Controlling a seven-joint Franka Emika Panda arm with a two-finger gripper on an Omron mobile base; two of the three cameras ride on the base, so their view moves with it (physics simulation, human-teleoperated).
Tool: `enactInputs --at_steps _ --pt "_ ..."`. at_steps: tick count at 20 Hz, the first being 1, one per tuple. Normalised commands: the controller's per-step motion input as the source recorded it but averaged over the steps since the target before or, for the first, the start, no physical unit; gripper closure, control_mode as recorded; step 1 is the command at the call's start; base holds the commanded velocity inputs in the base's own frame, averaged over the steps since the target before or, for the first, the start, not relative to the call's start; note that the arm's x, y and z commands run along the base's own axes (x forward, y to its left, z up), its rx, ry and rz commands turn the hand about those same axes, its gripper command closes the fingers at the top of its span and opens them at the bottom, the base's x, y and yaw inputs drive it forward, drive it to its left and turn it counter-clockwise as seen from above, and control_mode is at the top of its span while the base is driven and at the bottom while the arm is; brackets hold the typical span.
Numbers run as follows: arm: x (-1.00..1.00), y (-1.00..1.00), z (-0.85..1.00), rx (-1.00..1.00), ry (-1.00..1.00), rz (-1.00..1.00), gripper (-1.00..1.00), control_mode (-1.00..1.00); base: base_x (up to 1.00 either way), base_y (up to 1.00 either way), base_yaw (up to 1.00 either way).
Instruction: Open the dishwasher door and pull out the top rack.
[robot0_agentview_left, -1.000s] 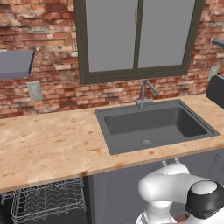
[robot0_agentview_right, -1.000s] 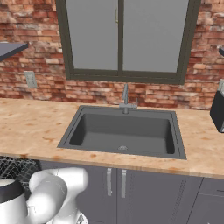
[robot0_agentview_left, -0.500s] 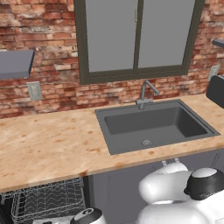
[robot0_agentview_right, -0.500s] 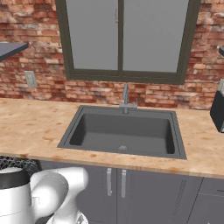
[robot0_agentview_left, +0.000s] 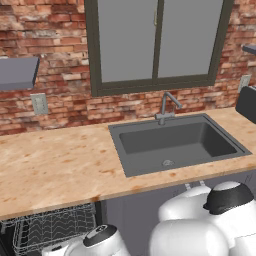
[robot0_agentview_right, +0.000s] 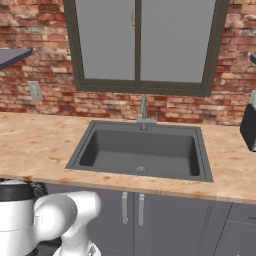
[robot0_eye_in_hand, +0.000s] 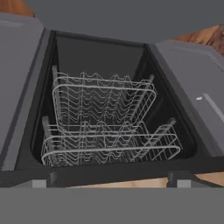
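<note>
The dishwasher door (robot0_eye_in_hand: 122, 17) lies swung open, a dark grey panel across the top of the rolled hand view. In the dark cavity the top rack (robot0_eye_in_hand: 109, 146), a white wire basket with tines, sits nearest my hand, with a second wire rack (robot0_eye_in_hand: 105, 100) beyond it. My gripper (robot0_eye_in_hand: 111, 180) is open in front of the top rack's front rim, nothing between its fingertips (robot0_eye_in_hand: 41, 181). In the left base view the top rack (robot0_agentview_left: 55, 227) shows just under the counter edge, with my white wrist in front of it.
A wooden counter (robot0_agentview_left: 50, 170) runs over the dishwasher, with a dark sink (robot0_agentview_left: 175, 142) and faucet (robot0_agentview_left: 167, 105) to the right. Grey cabinet doors (robot0_agentview_right: 165, 215) with silver handles flank the opening. A black appliance (robot0_agentview_right: 248, 127) stands at the far right.
My wrist has come up into the bottom of the left base view, in front of the rack. The rack and door look unmoved, and the jaws stay wide.
</note>
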Motion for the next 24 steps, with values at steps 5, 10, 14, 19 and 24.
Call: enactInputs --at_steps 5,10,14,19,24 --pt "0.06 0.00 -0.06 -0.20 -0.14 0.12 -1.00 -1.00 0.00 0.00 0.00" --pt "0.05 -0.01 -0.03 -0.19 -0.14 0.08 -1.00 -1.00 0.00 0.00 0.00" --pt "0.00 -0.01 -0.01 -0.11 -0.11 0.00 -1.00 -1.00 0.00 0.00 0.00" --pt "0.05 0.00 -0.12 -0.02 -0.07 -0.04 -1.00 -1.00 0.00 0.00 0.00" --pt "0.01 -0.01 -0.22 0.04 -0.11 -0.05 -1.00 -1.00 0.00 0.00 0.00"
